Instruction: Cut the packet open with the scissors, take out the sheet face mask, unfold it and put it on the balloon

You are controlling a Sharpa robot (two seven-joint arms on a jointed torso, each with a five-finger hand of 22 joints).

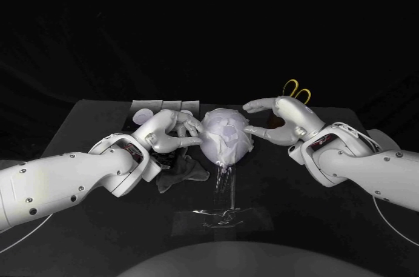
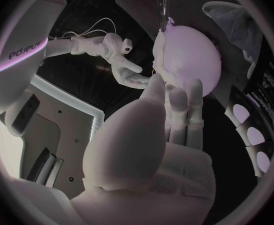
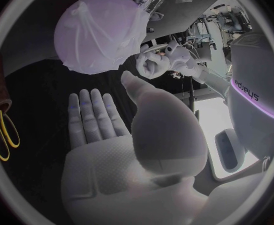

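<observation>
A pale balloon [image 1: 225, 137] stands on a clear stick at the table's middle, with the white sheet mask [image 1: 229, 126] draped over it in wrinkles. My left hand [image 1: 173, 129] is at the balloon's left side, its bent fingertips [image 2: 182, 92] touching the edge of the mask [image 2: 162, 60]. On the other side my right hand [image 1: 281, 118] is part open, its thumb at the edge of the mask, and holds nothing. The yellow-handled scissors [image 1: 300, 90] lie behind the right hand, and I see them again [image 3: 4, 132] in the right wrist view.
A crumpled dark grey piece [image 1: 181, 171] lies on the table under my left wrist. The balloon's clear stand [image 1: 223, 214] sits near the table's middle. A dark strip with pale ovals [image 1: 162, 105] lies at the back left.
</observation>
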